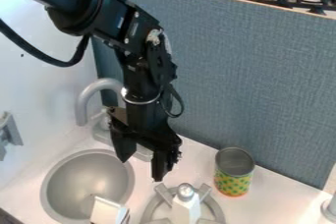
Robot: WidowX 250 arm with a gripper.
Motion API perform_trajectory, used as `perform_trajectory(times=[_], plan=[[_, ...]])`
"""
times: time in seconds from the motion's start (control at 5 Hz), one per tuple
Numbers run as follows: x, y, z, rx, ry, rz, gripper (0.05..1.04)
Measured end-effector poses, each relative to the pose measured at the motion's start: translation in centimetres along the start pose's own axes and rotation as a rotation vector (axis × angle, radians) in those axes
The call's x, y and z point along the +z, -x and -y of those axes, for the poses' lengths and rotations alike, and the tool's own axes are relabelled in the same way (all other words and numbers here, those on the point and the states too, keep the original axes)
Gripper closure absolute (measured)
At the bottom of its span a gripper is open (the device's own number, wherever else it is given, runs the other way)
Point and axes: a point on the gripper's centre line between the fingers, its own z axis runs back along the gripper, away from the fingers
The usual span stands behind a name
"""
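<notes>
The black gripper (pixel 141 168) hangs above the white counter, between the sink bowl and the stove burner, with its two fingers apart and nothing between them. Below and to its right, a white bottle with a silver cap (pixel 186 206) stands on the grey burner ring (pixel 150 210). A tin can (pixel 234 171) with a yellow and green patterned side stands open-topped farther right, near the blue-grey panel. At the bottom edge, a white box-like object (pixel 108 211) is at the sink bowl's right side, its lower part cut off by the view.
The round grey sink (pixel 78 181) lies at lower left, with a grey faucet (pixel 84 101) behind it. A blue-grey panel (pixel 223 75) rises along the counter's back. A grey fixture (pixel 8 132) is on the left wall, and a silver object (pixel 330 209) stands at the lower right edge.
</notes>
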Motion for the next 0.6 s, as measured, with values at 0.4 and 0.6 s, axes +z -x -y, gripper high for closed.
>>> perform_trajectory(times=[0.4, 0.6], plan=[[-2.6, -0.1, 0.4, -0.004, 0.021, -0.053, 0.076], [-4.2, -1.0, 0.8, -0.008, 0.025, -0.077, 0.076]])
